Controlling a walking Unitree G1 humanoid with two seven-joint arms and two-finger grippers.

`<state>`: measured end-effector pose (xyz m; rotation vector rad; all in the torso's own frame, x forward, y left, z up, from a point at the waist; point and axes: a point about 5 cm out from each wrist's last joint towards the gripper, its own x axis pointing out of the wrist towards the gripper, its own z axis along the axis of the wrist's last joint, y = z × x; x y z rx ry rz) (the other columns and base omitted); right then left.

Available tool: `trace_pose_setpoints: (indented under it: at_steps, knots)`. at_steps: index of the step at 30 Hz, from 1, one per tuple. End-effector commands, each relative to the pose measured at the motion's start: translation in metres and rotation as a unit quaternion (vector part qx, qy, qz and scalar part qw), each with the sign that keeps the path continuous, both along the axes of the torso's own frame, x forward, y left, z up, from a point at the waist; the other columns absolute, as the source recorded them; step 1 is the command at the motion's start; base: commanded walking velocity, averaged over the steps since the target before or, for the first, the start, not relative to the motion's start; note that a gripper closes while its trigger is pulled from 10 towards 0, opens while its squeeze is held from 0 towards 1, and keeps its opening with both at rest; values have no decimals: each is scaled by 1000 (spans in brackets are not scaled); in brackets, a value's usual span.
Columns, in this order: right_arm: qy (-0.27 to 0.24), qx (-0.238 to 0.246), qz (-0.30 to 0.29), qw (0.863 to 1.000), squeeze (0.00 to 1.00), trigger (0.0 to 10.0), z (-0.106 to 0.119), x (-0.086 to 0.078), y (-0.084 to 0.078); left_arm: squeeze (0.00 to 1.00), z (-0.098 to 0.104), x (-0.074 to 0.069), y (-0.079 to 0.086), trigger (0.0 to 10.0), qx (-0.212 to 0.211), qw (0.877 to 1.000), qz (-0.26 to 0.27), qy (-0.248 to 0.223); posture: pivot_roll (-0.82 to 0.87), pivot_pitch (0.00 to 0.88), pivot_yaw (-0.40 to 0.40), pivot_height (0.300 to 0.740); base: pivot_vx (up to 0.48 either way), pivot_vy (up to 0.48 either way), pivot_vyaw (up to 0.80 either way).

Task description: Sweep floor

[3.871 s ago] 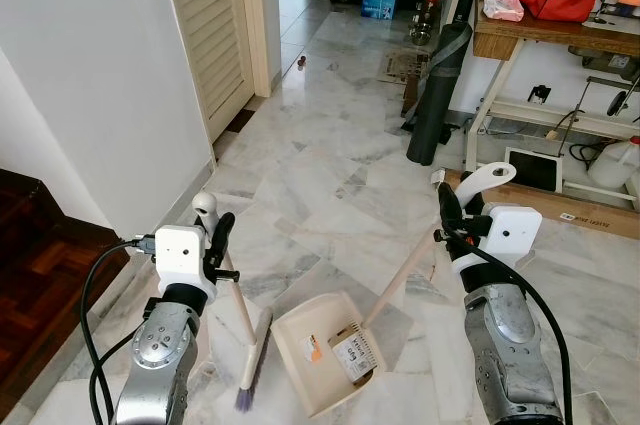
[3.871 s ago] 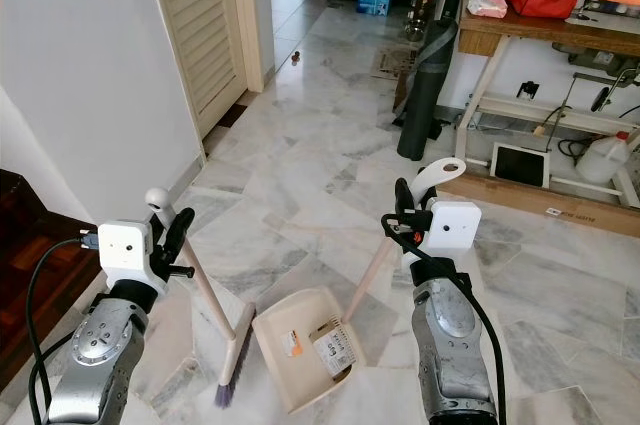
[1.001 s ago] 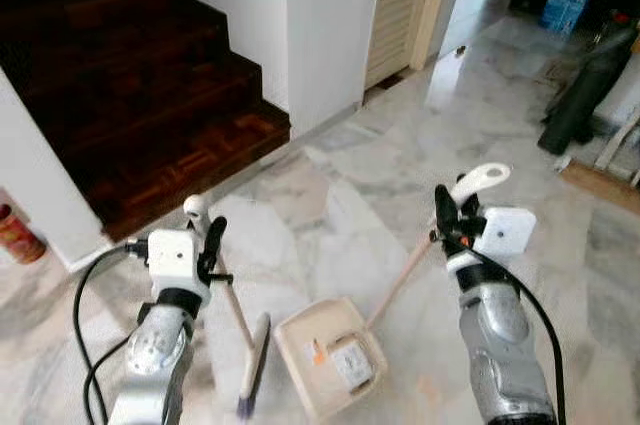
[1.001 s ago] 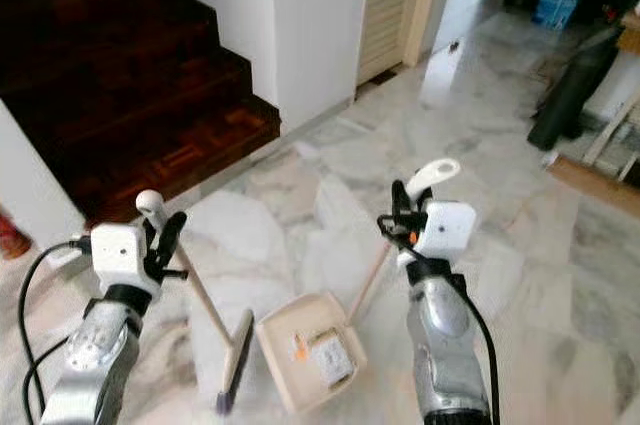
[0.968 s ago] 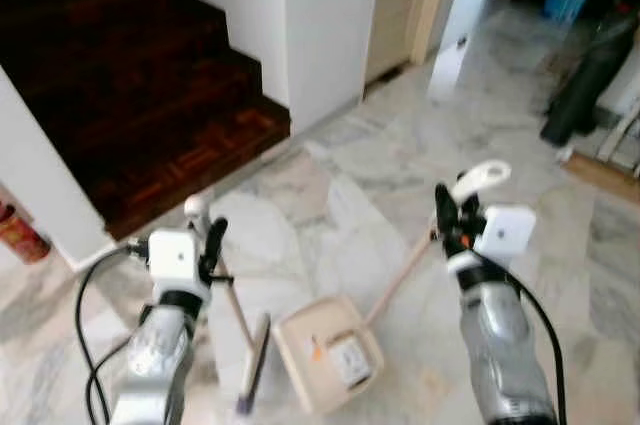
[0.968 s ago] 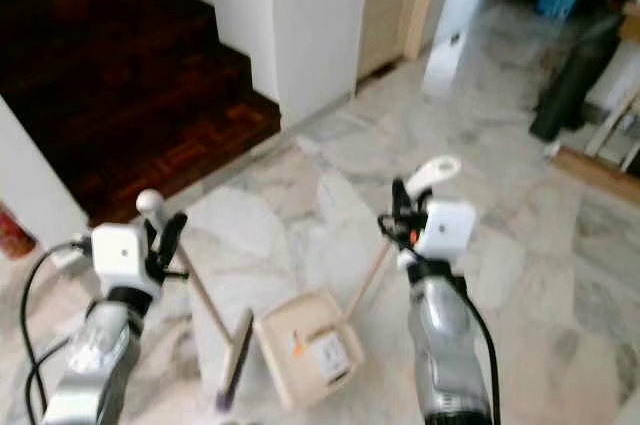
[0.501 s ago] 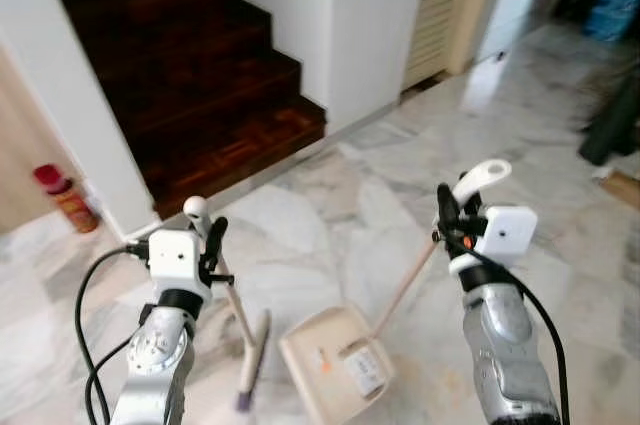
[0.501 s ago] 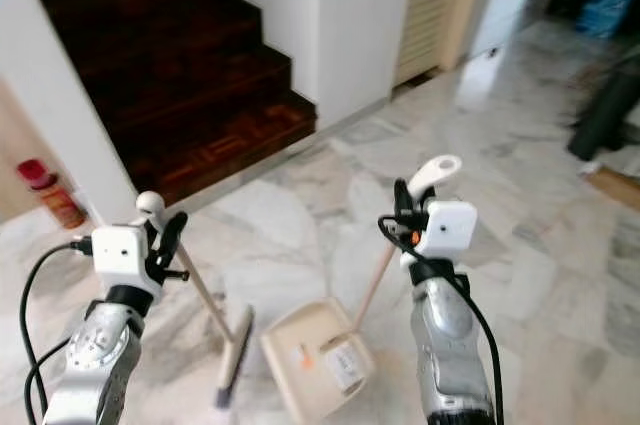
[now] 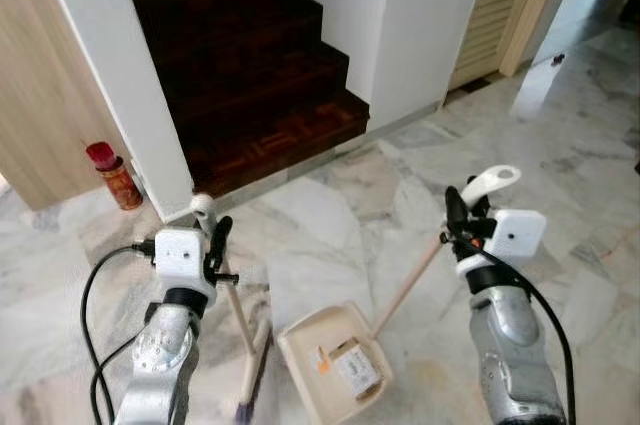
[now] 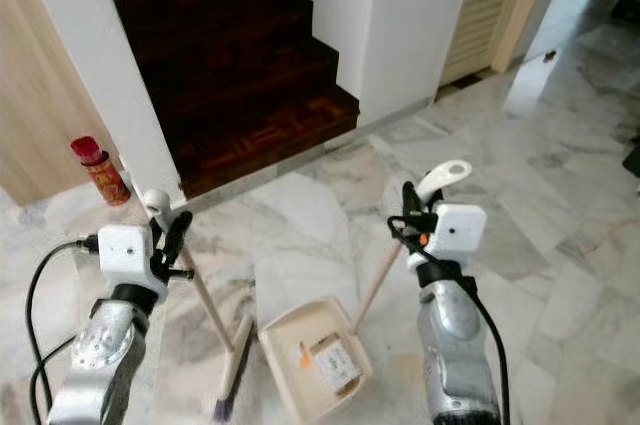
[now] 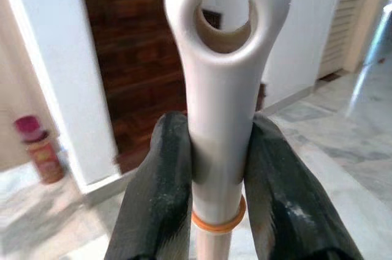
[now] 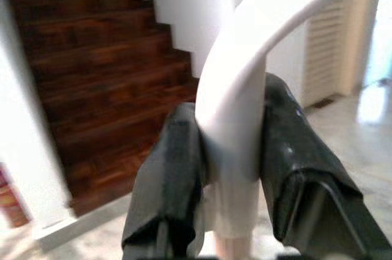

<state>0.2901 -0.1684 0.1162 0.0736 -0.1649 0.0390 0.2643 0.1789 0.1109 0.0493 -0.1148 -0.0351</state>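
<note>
Marble floor (image 9: 330, 215): pale, glossy and veined, so honestly I can't tell if there's any dirt left to catch.
Broom (image 9: 243, 330): left gripper (image 9: 213, 242) has its jaws clamped on the white handle top, bristles low on the floor beside the pan.
Dustpan (image 9: 335, 362): right gripper (image 9: 455, 217) jaws squeezed round its curved handle, pan near the floor between the arms, a label and some scraps inside.
Spill risk: tilt that pan and the scraps slide back out.
Stairs (image 9: 255, 75): dark wood step straight ahead, the broom head could snag on it.
Red can (image 9: 113, 174): by the wall on the left, easy to knock over.
</note>
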Motion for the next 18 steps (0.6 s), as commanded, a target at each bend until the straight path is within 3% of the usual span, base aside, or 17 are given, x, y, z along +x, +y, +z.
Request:
trace_pose_setpoints:
  at_steps: [1, 8, 18]
  knots:
    - [-30, 10, -4, 999, 0, 10000, 12, 1, -3, 0, 11, 3, -4, 10000, 8, 1000, -7, -24, -10, 0, -13, 740, 0, 345, 0]
    - [-29, 7, -4, 1000, 0, 10000, 12, 1, -3, 0, 11, 3, -4, 10000, 9, 1000, -6, -24, -10, 0, -13, 740, 0, 348, 0]
    - [-30, 7, -2, 1000, 0, 10000, 12, 2, -1, 0, 12, 3, -4, 10000, 10, 1000, -5, -23, -3, 0, -13, 740, 0, 302, 488]
